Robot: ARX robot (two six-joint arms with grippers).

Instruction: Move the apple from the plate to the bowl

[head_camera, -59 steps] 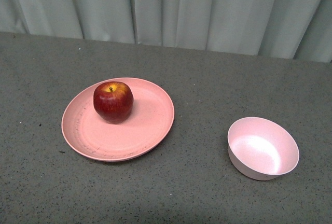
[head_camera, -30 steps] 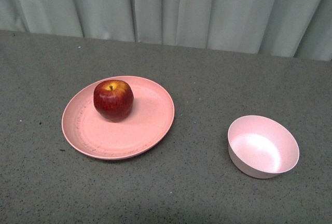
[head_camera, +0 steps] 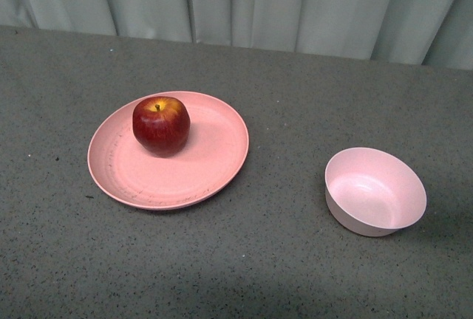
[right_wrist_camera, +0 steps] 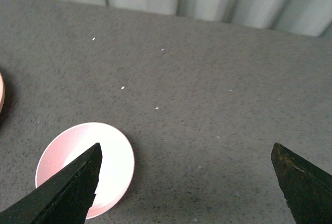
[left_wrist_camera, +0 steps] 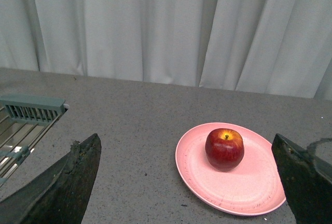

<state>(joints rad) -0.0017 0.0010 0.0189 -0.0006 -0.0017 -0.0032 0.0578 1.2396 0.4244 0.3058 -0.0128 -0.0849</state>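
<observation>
Front view: the red apple (head_camera: pixel 161 125) sits on the pink plate (head_camera: pixel 199 179), a little left of the middle of it. The small bowl (head_camera: pixel 355 219) stands on the grey desk (head_camera: pixel 281 275), well off to the right of the plate. In the left wrist view, the left fingers (left_wrist_camera: pixel 72 182) are spread wide and hold nothing, and the plate shows between them. The right fingers (right_wrist_camera: pixel 72 182) are spread wide too and hold nothing.

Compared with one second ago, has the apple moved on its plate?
No. The apple sits at the same spot on the plate; apple, plate and bowl all rose together in the front view, so only the camera shifted.
</observation>
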